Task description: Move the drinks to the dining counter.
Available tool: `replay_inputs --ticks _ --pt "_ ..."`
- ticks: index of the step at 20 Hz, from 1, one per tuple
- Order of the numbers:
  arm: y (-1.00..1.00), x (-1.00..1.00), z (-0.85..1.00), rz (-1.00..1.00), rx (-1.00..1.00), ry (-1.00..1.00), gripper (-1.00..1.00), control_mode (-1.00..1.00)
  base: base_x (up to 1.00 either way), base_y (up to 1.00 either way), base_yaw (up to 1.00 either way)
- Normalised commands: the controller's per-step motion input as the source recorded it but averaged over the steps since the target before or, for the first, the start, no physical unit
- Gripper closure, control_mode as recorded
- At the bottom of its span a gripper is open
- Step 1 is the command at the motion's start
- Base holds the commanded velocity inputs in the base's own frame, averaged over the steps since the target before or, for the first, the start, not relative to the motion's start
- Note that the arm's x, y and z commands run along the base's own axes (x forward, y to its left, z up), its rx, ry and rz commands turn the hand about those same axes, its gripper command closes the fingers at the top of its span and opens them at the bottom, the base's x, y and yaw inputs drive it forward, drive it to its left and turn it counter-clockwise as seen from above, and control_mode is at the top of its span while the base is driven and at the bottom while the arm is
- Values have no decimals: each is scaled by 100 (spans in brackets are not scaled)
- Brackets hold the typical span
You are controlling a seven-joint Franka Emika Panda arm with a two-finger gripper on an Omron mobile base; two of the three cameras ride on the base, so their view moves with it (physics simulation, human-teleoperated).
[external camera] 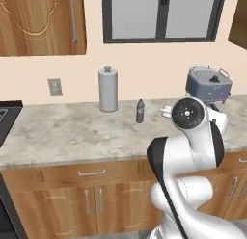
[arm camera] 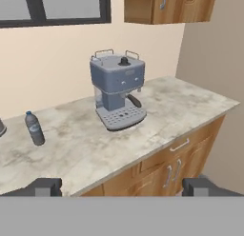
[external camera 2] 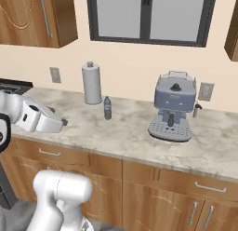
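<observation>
White arm (external camera: 193, 151) of yours folded upright before the marble bench (external camera: 72, 132), gripper (arm camera: 122, 187) spread wide and empty, water bottle (external camera: 140, 111) standing upright just beside the grey canister (external camera: 108, 89), left of the coffee machine (external camera 2: 173, 106).

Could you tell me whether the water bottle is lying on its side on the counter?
No, the water bottle stands upright on the marble counter, between the tall grey canister and the coffee machine.
</observation>
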Motion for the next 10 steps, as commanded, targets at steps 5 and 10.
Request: replay_inputs --ticks 5,10 --pt "0 0 0 0 0 0 -100 100 69 0 -9" --pt "0 0 0 0 0 0 -100 100 68 0 -8"
